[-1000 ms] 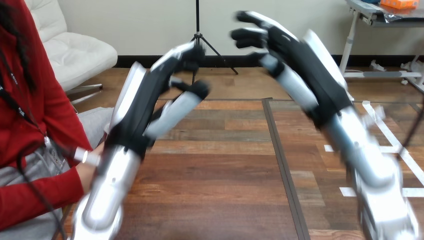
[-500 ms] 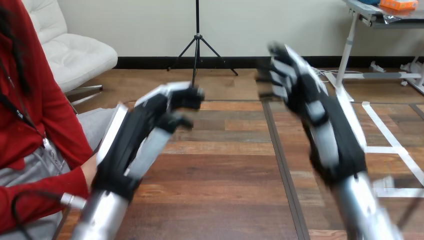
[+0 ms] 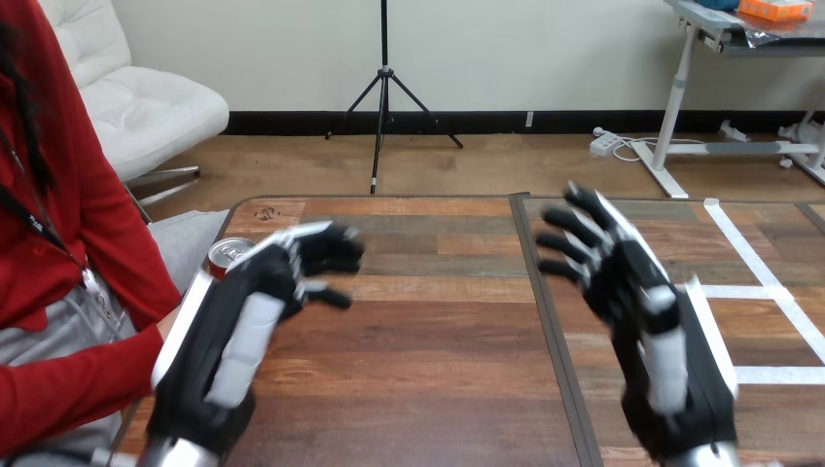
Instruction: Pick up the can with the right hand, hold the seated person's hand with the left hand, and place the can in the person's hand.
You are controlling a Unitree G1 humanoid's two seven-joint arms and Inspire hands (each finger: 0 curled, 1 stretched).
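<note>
Hovering above the brown wooden tabletop (image 3: 428,360), the robot's left hand (image 3: 248,326) sits in the lower left of the frame, its fingers (image 3: 331,251) loosely bent and released, grasping nothing. Just behind those fingers, near the tabletop's left edge, stands a red metal drink can with a silver top (image 3: 228,255), upright and partly hidden by the hand; whether the hand touches it cannot be told. The person's red sleeve (image 3: 68,389) lies along the lower left edge, beside the left forearm. At the lower right, the right hand (image 3: 632,287) is raised with its fingers (image 3: 574,229) spread straight and released, empty, well apart from the can.
</note>
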